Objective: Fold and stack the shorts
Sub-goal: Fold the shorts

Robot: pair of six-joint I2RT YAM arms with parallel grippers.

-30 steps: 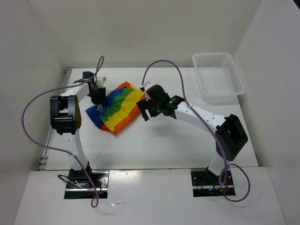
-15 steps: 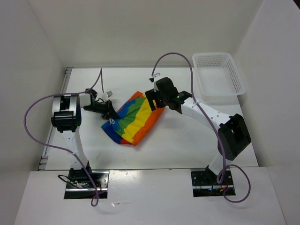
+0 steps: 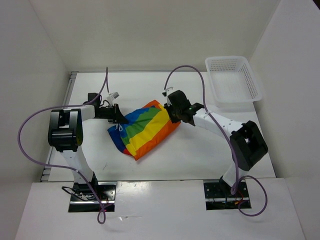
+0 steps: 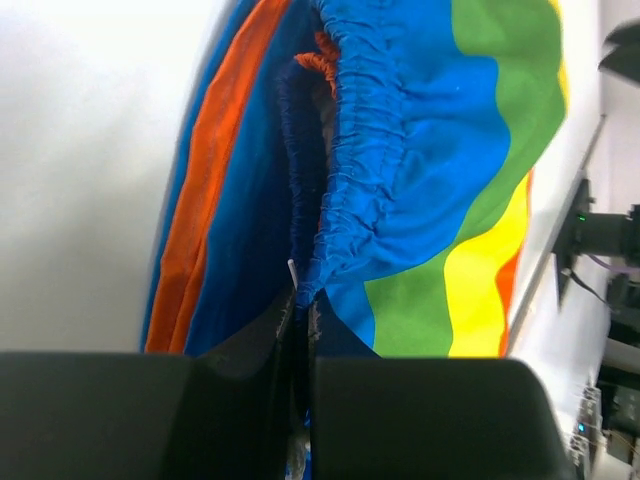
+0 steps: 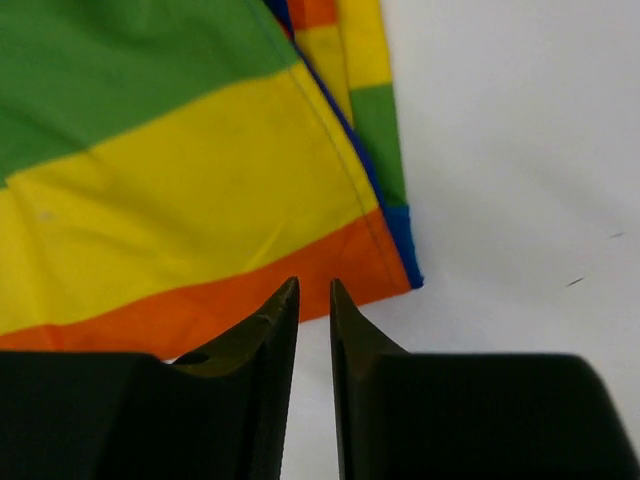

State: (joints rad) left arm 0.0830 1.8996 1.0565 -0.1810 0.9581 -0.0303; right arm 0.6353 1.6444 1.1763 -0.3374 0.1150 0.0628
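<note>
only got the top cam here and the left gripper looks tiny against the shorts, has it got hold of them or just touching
Observer: it has hold. The left wrist view shows the left gripper shut on the blue gathered waistband of the shorts.
Operator: ok and the right one, is it holding cloth too
Observer: no. In the right wrist view the right gripper sits at the orange hem. Its fingers are close together with a thin gap, and the table shows through the lower part of the gap.
</note>
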